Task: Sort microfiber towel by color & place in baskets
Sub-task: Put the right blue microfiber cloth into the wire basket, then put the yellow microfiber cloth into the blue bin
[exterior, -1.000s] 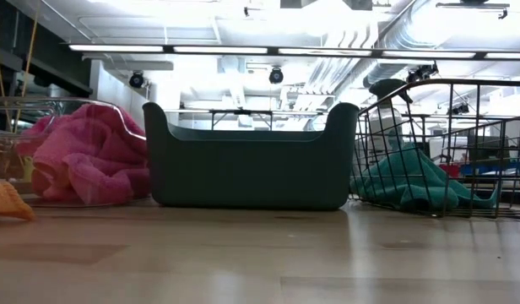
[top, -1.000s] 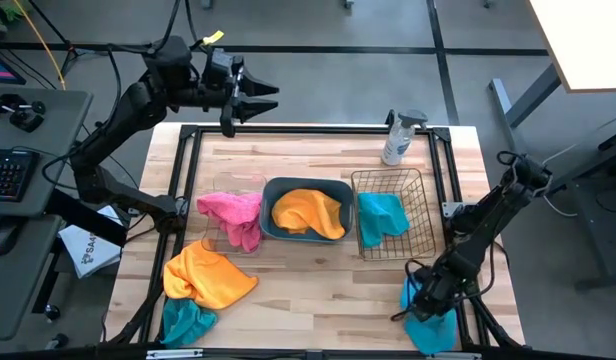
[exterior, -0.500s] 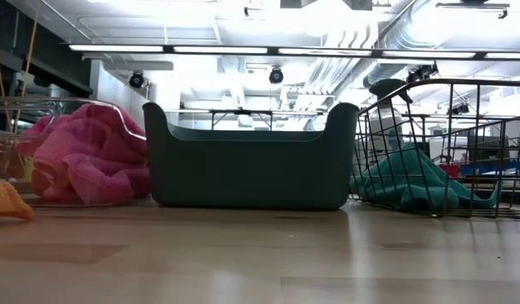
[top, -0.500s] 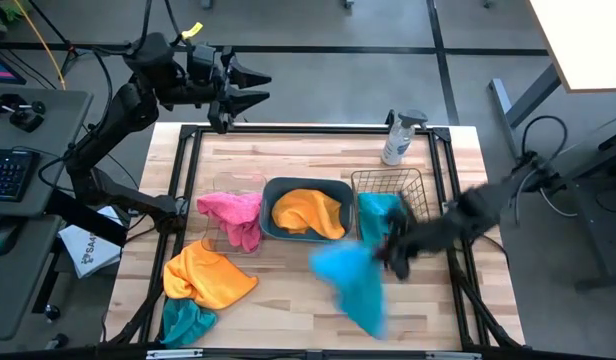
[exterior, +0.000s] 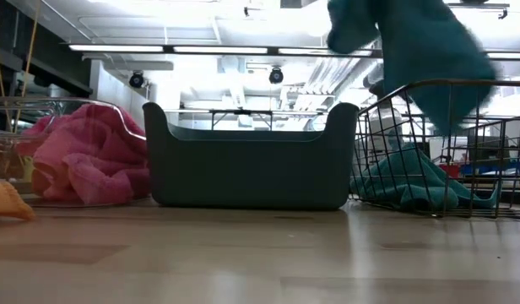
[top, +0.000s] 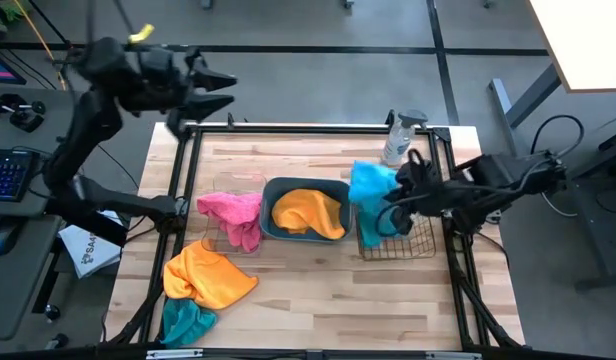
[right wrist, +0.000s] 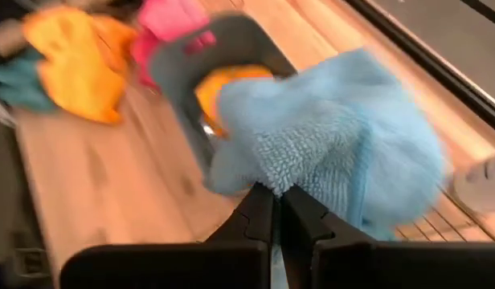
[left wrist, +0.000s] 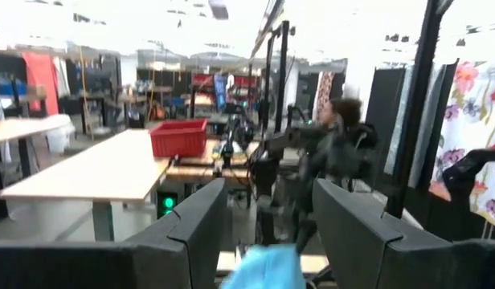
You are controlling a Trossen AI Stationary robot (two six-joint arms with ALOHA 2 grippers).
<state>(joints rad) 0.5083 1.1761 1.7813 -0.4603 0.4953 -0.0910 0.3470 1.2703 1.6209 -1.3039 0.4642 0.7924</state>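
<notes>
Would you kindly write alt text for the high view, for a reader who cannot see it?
The right gripper holds a turquoise towel above the wire-mesh basket. Beside it, the teal tub holds an orange towel, and a pink towel fills the clear box. The left gripper waits beyond the table's far edge.

Six towels show: one pink [top: 233, 215], two orange, one in the tub [top: 308, 212] and one on the table [top: 208, 275], and three blue, one held up [top: 371, 185], one at the table corner [top: 186, 322], and probably one in the wire basket [exterior: 412, 187]. Three baskets: clear box [top: 220, 190], dark tub [top: 288, 186], wire basket [top: 413, 235]. One spray bottle [top: 398, 138].
</notes>
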